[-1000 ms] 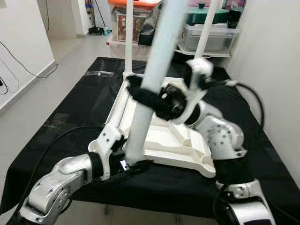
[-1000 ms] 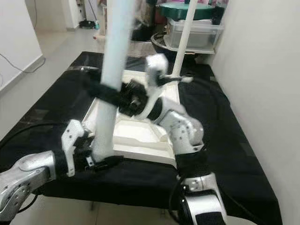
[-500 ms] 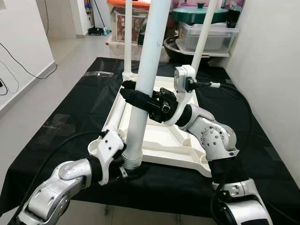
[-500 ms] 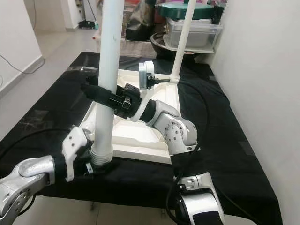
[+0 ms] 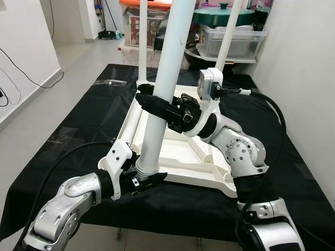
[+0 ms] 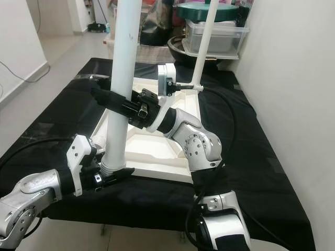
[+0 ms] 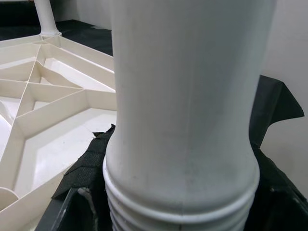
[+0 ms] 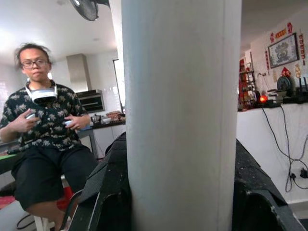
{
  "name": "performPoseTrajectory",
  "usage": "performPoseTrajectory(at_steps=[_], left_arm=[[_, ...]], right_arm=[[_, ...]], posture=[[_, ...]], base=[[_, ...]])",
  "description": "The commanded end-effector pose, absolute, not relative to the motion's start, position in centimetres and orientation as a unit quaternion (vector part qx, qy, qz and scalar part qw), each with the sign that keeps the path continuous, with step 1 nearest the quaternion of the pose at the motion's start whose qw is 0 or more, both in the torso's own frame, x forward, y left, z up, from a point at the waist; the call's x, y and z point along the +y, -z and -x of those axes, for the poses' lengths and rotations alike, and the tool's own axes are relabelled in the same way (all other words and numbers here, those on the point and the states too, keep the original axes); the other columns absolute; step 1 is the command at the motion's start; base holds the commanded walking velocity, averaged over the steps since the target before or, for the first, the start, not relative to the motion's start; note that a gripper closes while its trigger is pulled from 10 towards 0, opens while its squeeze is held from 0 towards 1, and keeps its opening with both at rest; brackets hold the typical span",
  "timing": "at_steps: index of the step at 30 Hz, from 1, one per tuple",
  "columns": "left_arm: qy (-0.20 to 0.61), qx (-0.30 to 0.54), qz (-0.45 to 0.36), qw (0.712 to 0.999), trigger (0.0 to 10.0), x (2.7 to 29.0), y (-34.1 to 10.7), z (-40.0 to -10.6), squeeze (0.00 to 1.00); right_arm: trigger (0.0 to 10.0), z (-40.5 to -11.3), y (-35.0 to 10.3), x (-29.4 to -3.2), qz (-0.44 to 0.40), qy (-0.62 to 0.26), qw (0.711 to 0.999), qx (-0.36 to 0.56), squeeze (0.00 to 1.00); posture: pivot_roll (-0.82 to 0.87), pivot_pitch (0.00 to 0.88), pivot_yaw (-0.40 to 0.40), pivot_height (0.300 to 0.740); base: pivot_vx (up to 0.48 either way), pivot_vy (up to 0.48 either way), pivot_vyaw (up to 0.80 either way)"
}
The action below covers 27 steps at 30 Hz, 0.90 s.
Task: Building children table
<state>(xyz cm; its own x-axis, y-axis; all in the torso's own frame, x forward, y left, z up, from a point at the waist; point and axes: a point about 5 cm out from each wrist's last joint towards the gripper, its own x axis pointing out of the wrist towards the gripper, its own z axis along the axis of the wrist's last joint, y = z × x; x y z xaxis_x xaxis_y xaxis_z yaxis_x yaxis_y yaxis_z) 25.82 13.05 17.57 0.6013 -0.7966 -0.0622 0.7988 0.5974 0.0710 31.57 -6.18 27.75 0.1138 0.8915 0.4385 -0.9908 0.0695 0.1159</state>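
Leg [image 5: 166, 73] tilted steeper, threaded end down

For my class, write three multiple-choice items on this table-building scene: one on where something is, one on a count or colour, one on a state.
1. Where is the left gripper?
A. at the threaded bottom end of the held leg
B. on the storage box
C. on the floor

2. How many legs already stand upright at the far end of the upturned tabletop?
A. none
B. two
C. four

3. What is the right gripper doing?
A. hanging open
B. clamped round the held leg
C. resting on the cloth

Answers: 1 A, its fingers flank the leg's ribbed end; 2 B, one far leg and another rise there; 3 B, both black fingers wrap the leg's middle.
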Motion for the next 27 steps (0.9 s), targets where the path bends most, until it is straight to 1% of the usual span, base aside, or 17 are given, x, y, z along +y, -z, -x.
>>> performPoseTrajectory(at_steps=[1, 2, 5, 6, 7, 8, 9, 10, 11, 13, 15, 17, 21, 24, 25, 26, 27], left_arm=[[0.439, -0.016, -0.050, 0.897, 5.5, 13.0, -18.4, -26.0, 0.00], [0.437, -0.014, -0.053, 0.898, 10.0, 13.0, -18.4, -26.1, 0.00], [0.436, -0.013, -0.056, 0.898, 10.0, 13.1, -18.4, -26.1, 0.00], [0.430, -0.011, -0.065, 0.901, 10.0, 13.3, -18.4, -26.2, 0.00], [0.430, -0.011, -0.065, 0.901, 10.0, 13.3, -18.4, -26.2, 0.00], [0.418, -0.006, -0.080, 0.905, 10.0, 13.7, -18.4, -26.3, 0.00], [0.400, 0.002, -0.103, 0.911, 10.0, 14.2, -18.3, -26.6, 0.00], [0.386, 0.009, -0.119, 0.915, 10.0, 14.6, -18.2, -26.7, 0.00], [0.386, 0.009, -0.119, 0.915, 10.0, 14.6, -18.2, -26.7, 0.00], [0.364, 0.021, -0.137, 0.921, 10.0, 15.4, -18.1, -26.9, 0.00], [0.364, 0.028, -0.134, 0.921, 10.0, 15.5, -17.9, -26.8, 0.00], [0.368, 0.031, -0.133, 0.920, 10.0, 15.5, -17.7, -26.6, 0.00], [0.387, 0.042, -0.135, 0.911, 10.0, 14.7, -16.7, -26.3, 0.00], [0.386, 0.042, -0.135, 0.912, 10.0, 14.7, -16.6, -26.3, 0.00], [0.383, 0.042, -0.137, 0.912, 10.0, 14.6, -16.5, -26.4, 0.00], [0.381, 0.042, -0.139, 0.913, 10.0, 14.5, -16.4, -26.6, 0.00], [0.381, 0.042, -0.139, 0.913, 10.0, 14.5, -16.4, -26.6, 0.00]], right_arm=[[10.0, -31.7, -27.3, -5.8, -0.182, -0.646, 0.734, -0.105, 0.00], [10.0, -31.7, -27.1, -5.7, -0.179, -0.646, 0.736, -0.098, 0.06], [10.0, -31.6, -27.0, -5.7, -0.178, -0.647, 0.735, -0.095, 0.06], [10.0, -31.7, -26.7, -5.7, -0.171, -0.639, 0.744, -0.090, 1.00], [10.0, -31.7, -26.7, -5.7, -0.171, -0.639, 0.744, -0.090, 1.00], [10.0, -32.1, -26.2, -5.6, -0.155, -0.618, 0.767, -0.079, 1.00], [10.0, -32.6, -25.6, -5.8, -0.134, -0.590, 0.792, -0.073, 0.00], [10.0, -33.1, -25.2, -5.9, -0.130, -0.564, 0.813, -0.067, 0.00], [10.0, -33.1, -25.2, -5.9, -0.130, -0.564, 0.813, -0.067, 0.00], [10.0, -33.3, -24.8, -6.2, -0.147, -0.544, 0.824, -0.057, 0.00], [10.0, -33.2, -24.6, -6.1, -0.179, -0.534, 0.825, -0.051, 0.00], [10.0, -33.1, -24.5, -6.0, -0.189, -0.530, 0.825, -0.052, 0.00], [10.0, -32.2, -24.7, -4.8, -0.236, -0.540, 0.806, -0.056, 0.00], [10.0, -32.2, -24.7, -4.6, -0.242, -0.541, 0.804, -0.055, 0.00], [8.9, -32.1, -24.7, -4.2, -0.262, -0.539, 0.799, -0.054, 0.00], [2.4, -31.9, -24.8, -3.7, -0.281, -0.538, 0.793, -0.051, 0.00], [2.4, -31.9, -24.8, -3.7, -0.281, -0.538, 0.793, -0.051, 0.00]], posture=[[0.11, 0.000, -0.060, 0.740], [0.12, 0.000, -0.061, 0.740], [0.12, 0.000, -0.061, 0.740], [0.12, 0.000, -0.061, 0.740], [0.12, 0.000, -0.061, 0.740], [0.12, 0.000, -0.060, 0.740], [0.12, 0.000, -0.058, 0.740], [0.12, 0.000, -0.060, 0.740], [0.12, 0.000, -0.060, 0.740], [0.12, 0.000, -0.063, 0.740], [0.12, 0.000, -0.062, 0.740], [0.12, 0.000, -0.060, 0.740], [0.12, 0.000, -0.054, 0.740], [0.12, 0.000, -0.054, 0.740], [0.12, 0.000, -0.056, 0.740], [0.12, 0.000, -0.056, 0.740], [0.12, 0.000, -0.056, 0.740]], base=[[0.000, 0.000, 0.00], [0.000, 0.000, 0.00], [0.000, 0.000, 0.00], [0.000, 0.000, 0.00], [0.000, 0.000, 0.00], [0.000, 0.000, 0.00], [0.000, 0.000, 0.00], [0.000, 0.000, 0.00], [0.000, 0.000, 0.00], [0.000, 0.000, 0.00], [0.000, 0.000, 0.00], [0.000, 0.000, 0.00], [0.000, 0.000, 0.00], [0.000, 0.000, 0.00], [0.000, 0.000, 0.00], [0.000, 0.000, 0.00], [0.000, 0.000, 0.00]])
